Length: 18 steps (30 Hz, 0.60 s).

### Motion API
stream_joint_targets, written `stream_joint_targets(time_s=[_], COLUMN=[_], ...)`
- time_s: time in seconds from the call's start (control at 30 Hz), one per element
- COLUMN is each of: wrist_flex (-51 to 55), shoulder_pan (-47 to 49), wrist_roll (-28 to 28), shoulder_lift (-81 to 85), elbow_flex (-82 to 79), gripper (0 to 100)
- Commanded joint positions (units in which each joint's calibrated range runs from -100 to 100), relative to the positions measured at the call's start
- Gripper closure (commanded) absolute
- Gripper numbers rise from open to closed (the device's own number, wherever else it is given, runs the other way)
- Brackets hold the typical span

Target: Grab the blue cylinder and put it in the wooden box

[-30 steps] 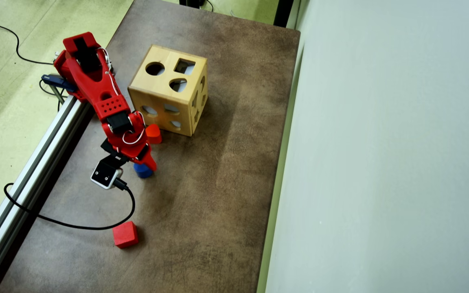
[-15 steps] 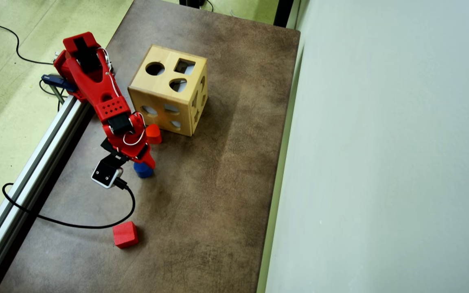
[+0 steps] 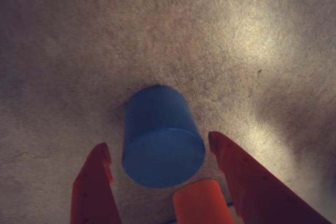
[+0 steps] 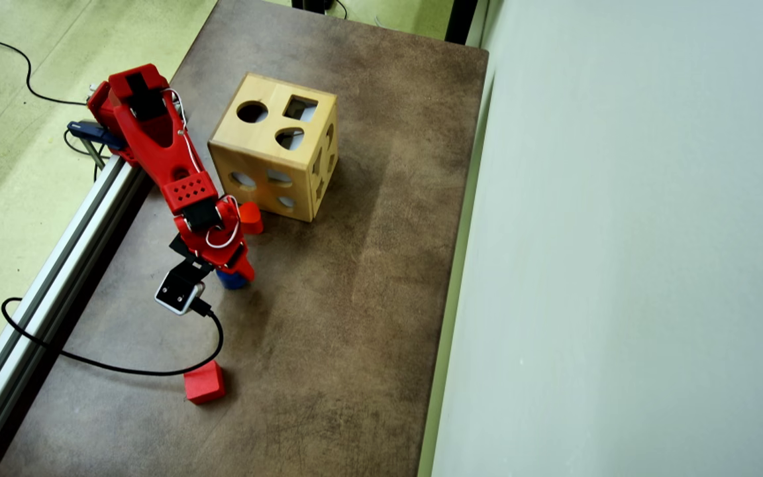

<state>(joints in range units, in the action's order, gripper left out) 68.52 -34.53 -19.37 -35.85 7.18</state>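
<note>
— Where's the blue cylinder (image 3: 163,148)?

— Standing upright on the mottled brown table (image 4: 328,278), smooth-sided with a flat round top, between the two red fingers (image 3: 94,187) of the gripper (image 3: 160,150), which stand spread wider than it. There's a gap on each side, so nothing is gripped.

— And around the gripper?

— Behind it, a rounded orange-red block (image 4: 250,217) sits just beside the wooden box (image 4: 275,156), a pale cube with round, square and half-round cut-outs. A matte red cube (image 4: 204,382) lies well ahead.

It is looking like a robot lab: a red arm (image 4: 176,172) is sitting on a brown table (image 4: 328,298), its cables (image 4: 110,363) trailing down.
</note>
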Motion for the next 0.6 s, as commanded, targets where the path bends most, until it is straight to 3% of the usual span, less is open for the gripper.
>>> stream_joint_targets(time_s=[0.0, 0.33, 0.57], wrist_flex=[-0.9, -0.9, -0.9], shoulder_pan=[0.4, 0.4, 0.4], wrist_roll=[-0.2, -0.2, -0.2], shoulder_lift=[0.8, 0.8, 0.8], elbow_flex=[1.4, 1.4, 1.4], gripper=[71, 71, 78])
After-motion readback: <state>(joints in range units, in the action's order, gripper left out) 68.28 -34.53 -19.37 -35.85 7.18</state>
